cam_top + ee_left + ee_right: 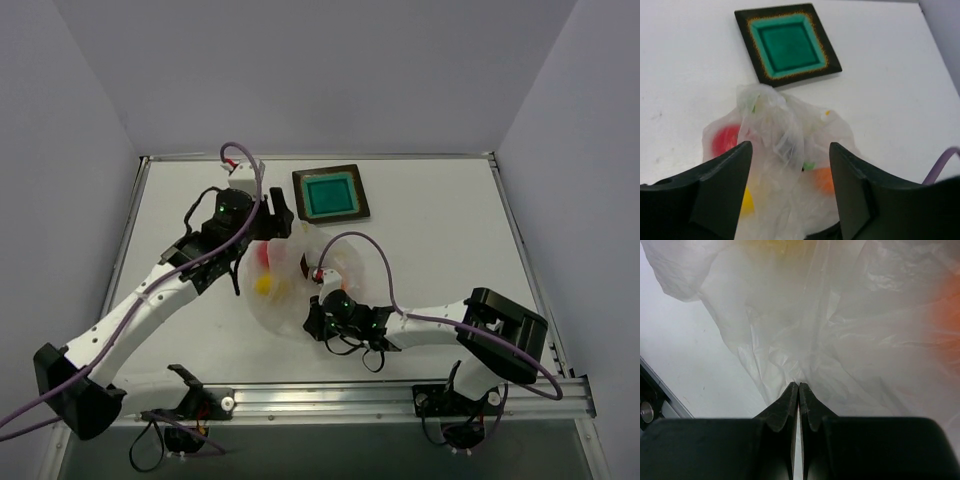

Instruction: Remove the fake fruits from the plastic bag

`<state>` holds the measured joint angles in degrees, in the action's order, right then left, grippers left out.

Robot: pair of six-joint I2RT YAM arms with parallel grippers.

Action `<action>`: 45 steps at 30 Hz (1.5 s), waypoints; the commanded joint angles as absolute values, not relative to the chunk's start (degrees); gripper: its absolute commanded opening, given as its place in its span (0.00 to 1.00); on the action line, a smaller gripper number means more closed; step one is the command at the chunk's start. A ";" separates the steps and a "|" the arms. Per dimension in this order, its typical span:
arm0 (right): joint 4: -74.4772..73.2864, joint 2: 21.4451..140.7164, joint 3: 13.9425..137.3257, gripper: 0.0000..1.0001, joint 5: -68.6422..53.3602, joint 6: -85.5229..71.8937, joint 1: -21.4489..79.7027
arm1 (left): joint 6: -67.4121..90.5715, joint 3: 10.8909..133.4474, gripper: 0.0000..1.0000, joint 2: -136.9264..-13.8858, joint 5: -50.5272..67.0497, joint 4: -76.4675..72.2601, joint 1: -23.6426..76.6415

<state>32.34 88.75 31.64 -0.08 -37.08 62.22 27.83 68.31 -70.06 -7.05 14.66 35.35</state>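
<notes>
The plastic bag point(285, 290) lies crumpled at the table's middle, and through it show a red fruit point(263, 256) and a yellow fruit point(263, 285). In the left wrist view the bag point(772, 135) holds the red fruit point(724, 141), the yellow fruit point(746, 200) and the orange fruit point(824, 179). The maroon fruit is hidden. My left gripper point(790, 150) is open, its jaws well above the bag. My right gripper point(799, 386) is shut on the bag's near edge point(840, 340). An orange blur point(949, 315) shows through the plastic.
A square teal tray with a dark brown rim point(331, 193) stands just beyond the bag, also in the left wrist view point(787, 42). White walls close the table. A metal rail point(400, 398) runs along the near edge.
</notes>
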 commanded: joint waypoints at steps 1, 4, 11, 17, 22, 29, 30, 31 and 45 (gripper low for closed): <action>31.82 86.31 32.69 0.00 2.37 -37.44 61.61 | 30.14 64.00 0.59 -65.40 -10.96 23.36 38.40; 31.82 86.48 32.78 0.00 2.29 -37.44 61.52 | 31.55 61.00 0.59 -63.90 -14.84 25.30 44.28; 31.38 85.96 32.52 0.00 2.55 -38.06 61.52 | 30.33 61.17 0.81 -72.50 -24.34 24.96 49.22; 30.15 82.44 30.94 0.00 3.87 -38.41 61.44 | 29.18 58.54 0.68 -78.66 -32.96 25.23 49.22; 29.36 80.77 30.06 0.00 4.66 -38.67 60.65 | 29.97 52.04 0.02 -73.14 -34.98 20.14 48.87; 28.57 77.09 26.81 0.00 6.59 -40.69 59.42 | 32.42 37.82 0.02 -57.50 -32.09 13.89 45.97; 28.39 75.77 26.37 0.00 6.68 -41.04 59.24 | 33.82 36.40 0.02 -54.35 -31.47 13.63 45.36; 27.78 75.33 25.85 0.00 6.68 -41.13 58.98 | 34.36 34.91 0.02 -53.01 -30.59 13.10 44.05; 7.56 53.28 34.70 0.67 6.07 -35.78 60.64 | 35.60 23.20 0.02 -39.20 -21.62 2.55 41.92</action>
